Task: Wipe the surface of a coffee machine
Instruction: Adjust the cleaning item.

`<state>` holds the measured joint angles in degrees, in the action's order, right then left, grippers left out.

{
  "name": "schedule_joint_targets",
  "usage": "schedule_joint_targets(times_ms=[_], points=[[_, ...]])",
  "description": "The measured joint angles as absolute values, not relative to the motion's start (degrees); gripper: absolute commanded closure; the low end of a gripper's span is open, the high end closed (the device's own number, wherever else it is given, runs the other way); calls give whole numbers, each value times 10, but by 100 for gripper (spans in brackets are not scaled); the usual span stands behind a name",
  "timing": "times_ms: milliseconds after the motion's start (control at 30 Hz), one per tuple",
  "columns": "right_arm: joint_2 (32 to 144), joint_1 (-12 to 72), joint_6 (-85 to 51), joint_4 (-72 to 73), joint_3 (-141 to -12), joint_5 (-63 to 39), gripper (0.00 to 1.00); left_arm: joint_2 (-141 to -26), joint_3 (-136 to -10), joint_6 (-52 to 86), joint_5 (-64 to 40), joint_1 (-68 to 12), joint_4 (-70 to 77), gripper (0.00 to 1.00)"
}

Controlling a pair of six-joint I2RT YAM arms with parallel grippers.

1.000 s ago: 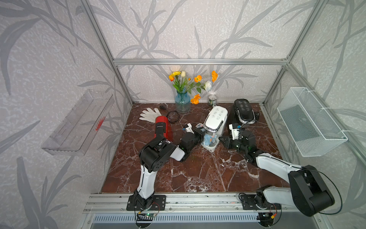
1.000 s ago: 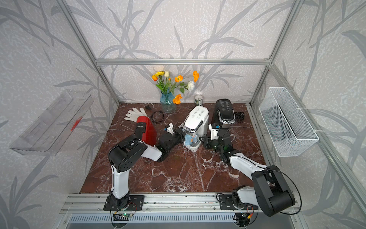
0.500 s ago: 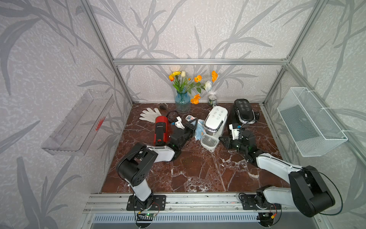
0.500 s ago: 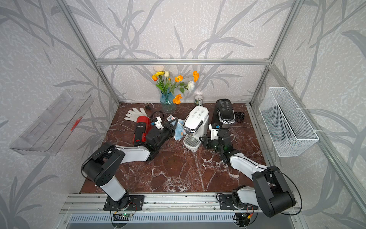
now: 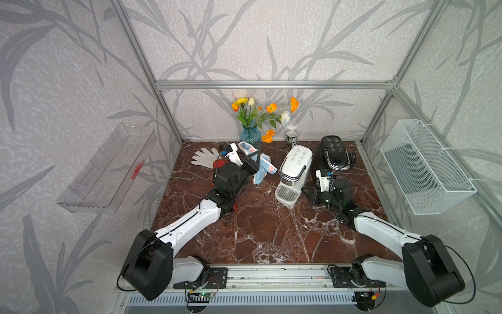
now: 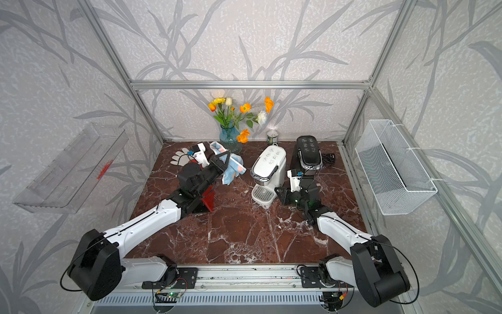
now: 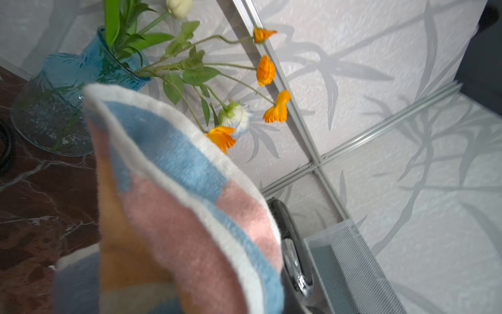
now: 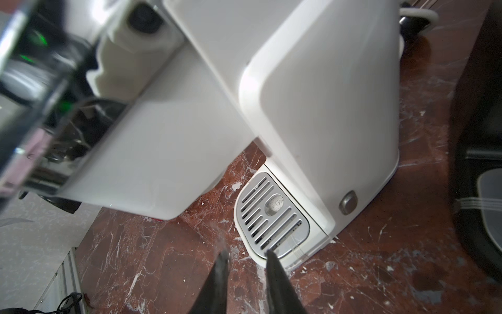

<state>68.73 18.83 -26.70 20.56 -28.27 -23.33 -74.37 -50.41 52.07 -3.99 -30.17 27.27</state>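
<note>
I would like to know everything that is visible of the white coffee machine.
The white coffee machine looks like glossy plastic, with a rounded lid bearing dark button icons, a chrome band beneath it and a slotted metal drip tray at its foot. It stands upright on the marble table, beside a black machine. The right claw, slightly open, has its tips next to the tray; contact cannot be told. The cloth hangs apart from it.

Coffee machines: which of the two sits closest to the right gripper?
The white coffee machine: the right gripper has its tips right at the drip tray. The black coffee machine stands further back, toward the rear wall.
</note>
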Motion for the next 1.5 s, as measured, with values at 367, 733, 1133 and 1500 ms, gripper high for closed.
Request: schedule_joint_targets(times_ms=[367,733,1133,1500], points=[[559,195,-272,102,-384,-308,53,-780,-612,382,-255,-302,179,100],[665,282,-285,167,-479,-426,23,-830,-622,439,-435,-299,245,100],[697,314,-281,171,-502,-404,18,-829,-628,482,-503,-299,288,100],[672,315,-276,174,-500,-340,13,-829,-628,507,-514,-298,314,100]])
